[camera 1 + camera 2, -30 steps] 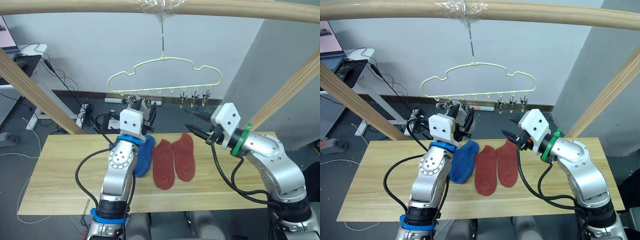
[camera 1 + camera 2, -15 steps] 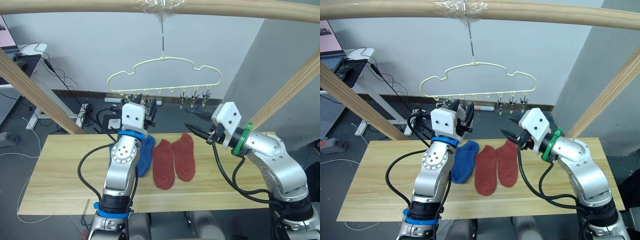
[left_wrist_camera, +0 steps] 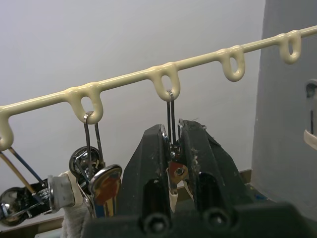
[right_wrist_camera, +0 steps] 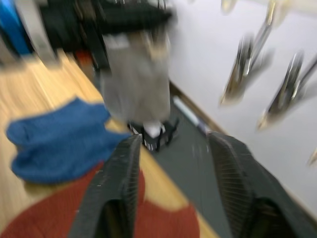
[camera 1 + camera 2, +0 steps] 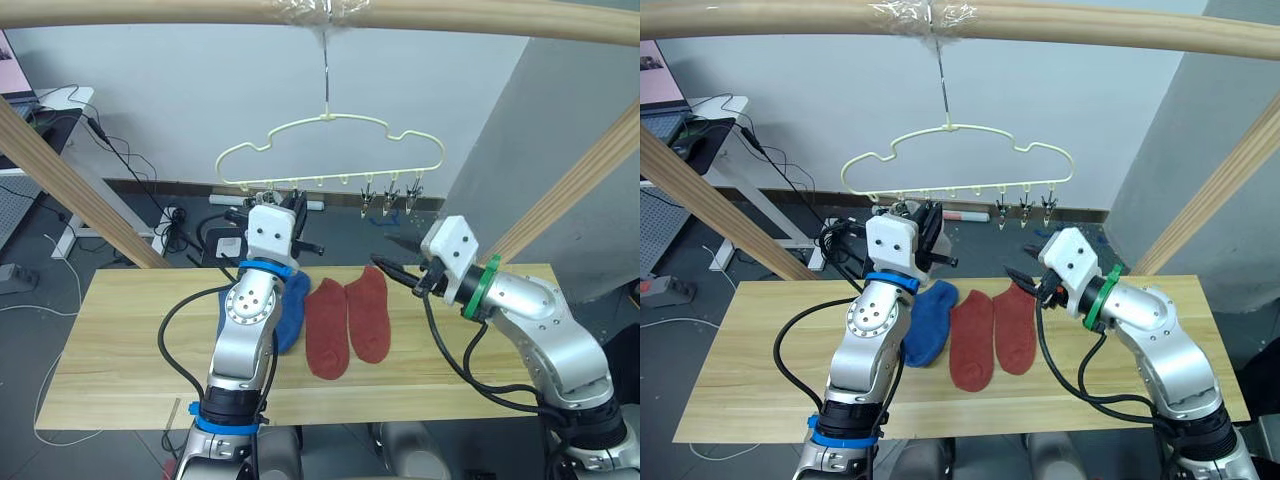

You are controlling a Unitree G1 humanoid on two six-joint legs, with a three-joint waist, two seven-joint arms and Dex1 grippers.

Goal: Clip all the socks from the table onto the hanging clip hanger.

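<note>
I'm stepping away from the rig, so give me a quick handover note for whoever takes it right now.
Left pincer: shut on a clip of the clip hanger.
Right pincer: open, empty, above the table's far edge.
Done: a grey sock already hangs by the left pincer.
Left: blue socks and two rust-red socks lie on the table; three right-hand clips free.

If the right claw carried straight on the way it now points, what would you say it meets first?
Probably the light grey knit sock hanging from the pale-yellow wire clip hanger. It hangs ahead of the open right claw, a little off the centre line, so a miss is possible; depth is uncertain.
</note>
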